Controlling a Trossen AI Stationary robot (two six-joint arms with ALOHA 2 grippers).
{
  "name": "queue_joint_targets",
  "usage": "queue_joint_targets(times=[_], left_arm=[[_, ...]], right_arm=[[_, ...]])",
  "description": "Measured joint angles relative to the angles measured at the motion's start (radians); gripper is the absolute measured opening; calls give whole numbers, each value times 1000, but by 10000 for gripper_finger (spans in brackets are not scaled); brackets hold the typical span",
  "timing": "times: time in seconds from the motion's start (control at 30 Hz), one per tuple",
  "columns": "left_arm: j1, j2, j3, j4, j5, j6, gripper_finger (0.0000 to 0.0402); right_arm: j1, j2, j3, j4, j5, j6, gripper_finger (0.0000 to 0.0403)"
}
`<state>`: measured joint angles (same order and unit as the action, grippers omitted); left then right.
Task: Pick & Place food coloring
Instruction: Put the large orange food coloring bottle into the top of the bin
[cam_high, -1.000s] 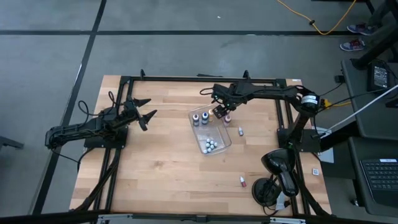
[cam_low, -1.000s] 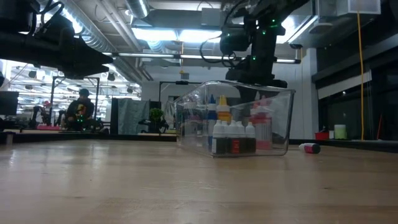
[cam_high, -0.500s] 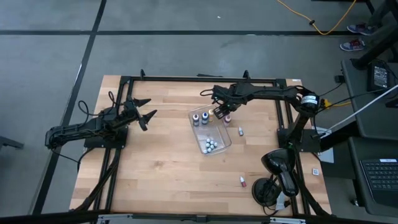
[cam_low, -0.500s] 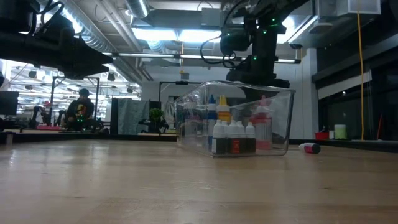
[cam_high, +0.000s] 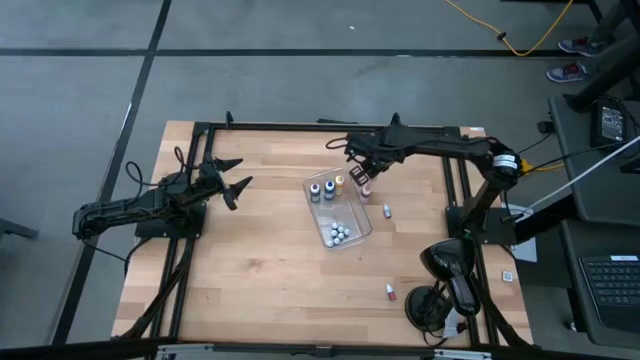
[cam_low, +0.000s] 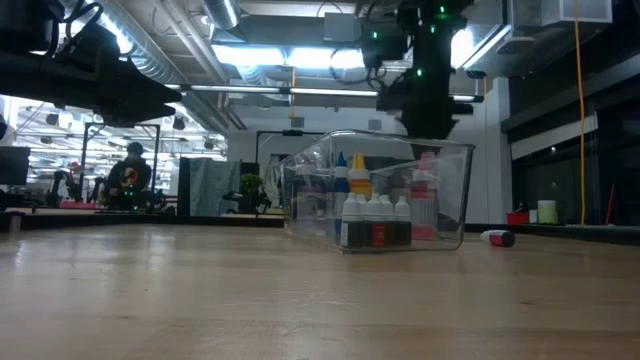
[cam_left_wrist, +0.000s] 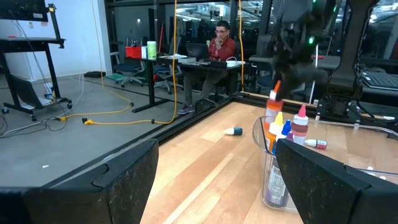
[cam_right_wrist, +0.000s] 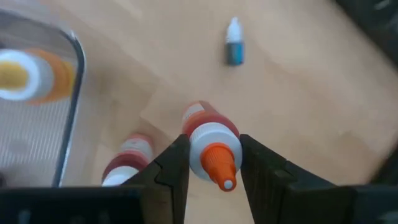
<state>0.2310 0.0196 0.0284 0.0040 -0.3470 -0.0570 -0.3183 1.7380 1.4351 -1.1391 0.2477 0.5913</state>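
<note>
Now clamped between the two fingers of the right gripper (cam_right_wrist: 208, 163): a small red food coloring bottle with orange tip (cam_right_wrist: 210, 145), held at its white collar, raised above the table (cam_high: 260, 260) just beside the far right corner of the clear plastic tray (cam_high: 362, 232). Seen from the high view as right gripper (cam_high: 360, 176) over the wood, close to the tray's rim. Below it, standing on the table outside the tray wall, a second red bottle (cam_right_wrist: 127, 158). Farther out on the wood, lying on its side, a small blue bottle (cam_right_wrist: 234, 48); also visible from above at (cam_high: 387, 211). Much nearer to the front edge of the table, alone, one more tiny bottle (cam_high: 390, 291).

Inside the tray, at the far end, upright bottles in a short row, among them an orange-yellow bottle (cam_high: 339, 184); at the near end, a tight group of white-capped bottles (cam_high: 338, 235). In the low view, same group standing against the near clear wall (cam_low: 376, 222).

Well apart, on the left side of the table, left gripper (cam_high: 233, 179), fingers spread wide, holding nothing, raised and still. Beyond the table, a seated person (cam_left_wrist: 221, 45) at a desk.
</note>
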Motion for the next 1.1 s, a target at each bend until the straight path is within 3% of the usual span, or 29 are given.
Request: queue_joint_targets(times=[0.23,0.53,0.87,1.1], left_arm=[[0,0,0,0,0,0,320],[0,0,0,0,0,0,320],[0,0,0,0,0,0,320],[0,0,0,0,0,0,320]], right_arm=[[15,-1,197,-148,92,-37,121],[110,0,381,-202,90,-69,122],[282,22,402,-191,36,-79,123],[330,110,402,-96,-19,-155,124]])
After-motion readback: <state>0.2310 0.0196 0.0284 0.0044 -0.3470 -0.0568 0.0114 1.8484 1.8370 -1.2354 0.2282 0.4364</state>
